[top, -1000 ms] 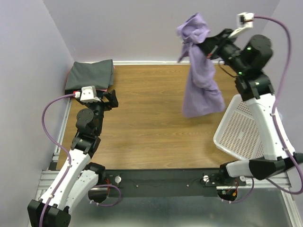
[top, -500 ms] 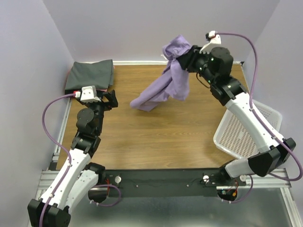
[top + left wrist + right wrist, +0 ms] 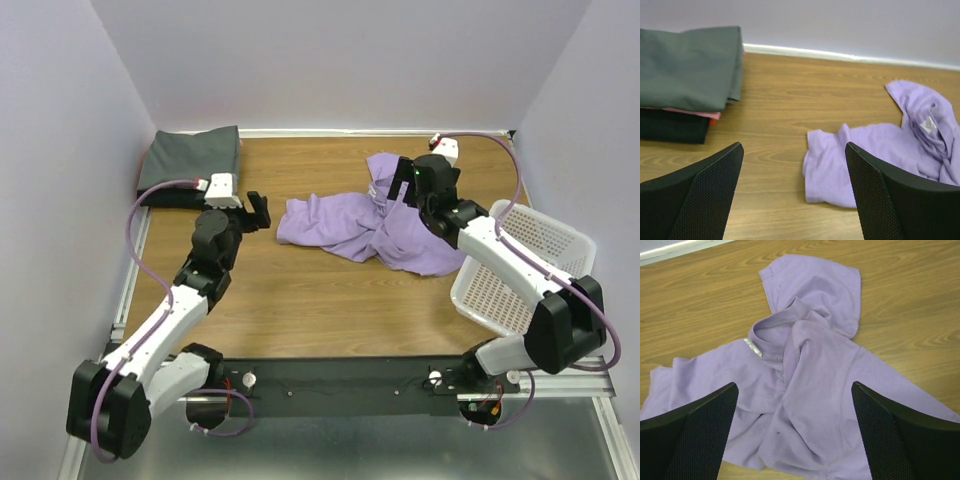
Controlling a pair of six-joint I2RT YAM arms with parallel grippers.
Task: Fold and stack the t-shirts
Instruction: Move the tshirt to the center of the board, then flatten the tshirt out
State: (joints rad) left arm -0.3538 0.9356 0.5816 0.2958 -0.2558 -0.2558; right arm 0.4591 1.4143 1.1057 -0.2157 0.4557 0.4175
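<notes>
Lavender t-shirt [image 3: 340,225] sprawls beneath the wide-spread right claw [image 3: 794,390].

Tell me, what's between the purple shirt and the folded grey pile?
Bare wooden table, per the left wrist view; from above, the left gripper hovers over it.

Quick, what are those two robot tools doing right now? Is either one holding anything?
Left tool: open, holding nothing.
Right tool: open, holding nothing; the lavender t-shirt lies crumpled below it.
</notes>
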